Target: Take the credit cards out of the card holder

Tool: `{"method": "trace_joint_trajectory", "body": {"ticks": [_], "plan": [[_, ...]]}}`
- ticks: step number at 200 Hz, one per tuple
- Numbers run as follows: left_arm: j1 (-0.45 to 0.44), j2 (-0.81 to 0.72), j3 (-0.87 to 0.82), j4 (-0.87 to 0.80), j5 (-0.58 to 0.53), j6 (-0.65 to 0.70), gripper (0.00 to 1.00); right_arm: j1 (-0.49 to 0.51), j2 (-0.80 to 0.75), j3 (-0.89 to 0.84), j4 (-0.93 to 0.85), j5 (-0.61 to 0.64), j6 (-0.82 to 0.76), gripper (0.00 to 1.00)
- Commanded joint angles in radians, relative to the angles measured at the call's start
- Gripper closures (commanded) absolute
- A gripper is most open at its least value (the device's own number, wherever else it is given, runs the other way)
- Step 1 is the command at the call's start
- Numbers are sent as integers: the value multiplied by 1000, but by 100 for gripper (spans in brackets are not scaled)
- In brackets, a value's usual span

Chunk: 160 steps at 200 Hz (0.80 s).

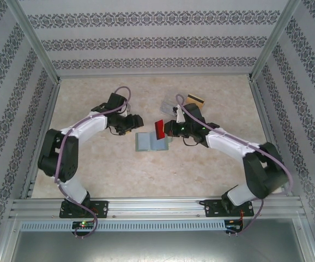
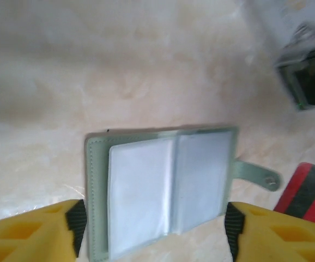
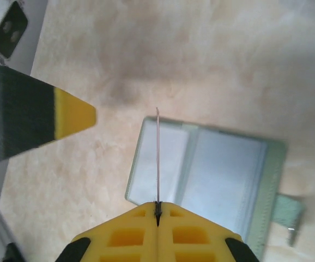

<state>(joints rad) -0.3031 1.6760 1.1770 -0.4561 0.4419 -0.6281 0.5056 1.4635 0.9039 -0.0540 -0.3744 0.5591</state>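
The card holder point(image 1: 149, 142) lies open on the table, grey-green with bluish inner pockets point(image 2: 165, 185); its snap tab point(image 2: 255, 173) sticks out to the side. My right gripper point(image 3: 158, 206) is shut on a red credit card point(image 1: 160, 129), held just above the holder's right half and seen edge-on point(image 3: 158, 153) from the wrist. The same card's dark stripe shows in the left wrist view point(image 2: 307, 194). My left gripper point(image 2: 155, 229) hangs open off the holder's back left corner and stands just left of it point(image 1: 134, 121). A tan card with a dark stripe point(image 1: 195, 99) lies on the table behind.
A pale flat piece point(image 1: 170, 105) lies beside the tan card at the back. Patterned walls with metal posts point(image 1: 266, 49) close in the tabletop on three sides. Bare marbled table point(image 1: 146, 180) stretches in front of the holder.
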Motion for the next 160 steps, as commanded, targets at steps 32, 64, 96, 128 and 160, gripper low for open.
{"method": "trace_joint_trajectory", "body": {"ticks": [32,64,96,128,160], "plan": [[104,-168,24,-184,-188,84,5,-63,-155,130,-288,342,-346,100],[141,-247,7,-228,-234,110,0,-134,-135,206,-341,340,-498,100],[177,-304,-5,-265,-254,147,1,-172,-55,290,-346,360,-716,100],[197,-332,-14,-262,-245,166,1,-236,59,389,-392,239,-899,100],[204,-329,-29,-242,-203,172,0,-271,157,485,-495,160,-1060,100]]}}
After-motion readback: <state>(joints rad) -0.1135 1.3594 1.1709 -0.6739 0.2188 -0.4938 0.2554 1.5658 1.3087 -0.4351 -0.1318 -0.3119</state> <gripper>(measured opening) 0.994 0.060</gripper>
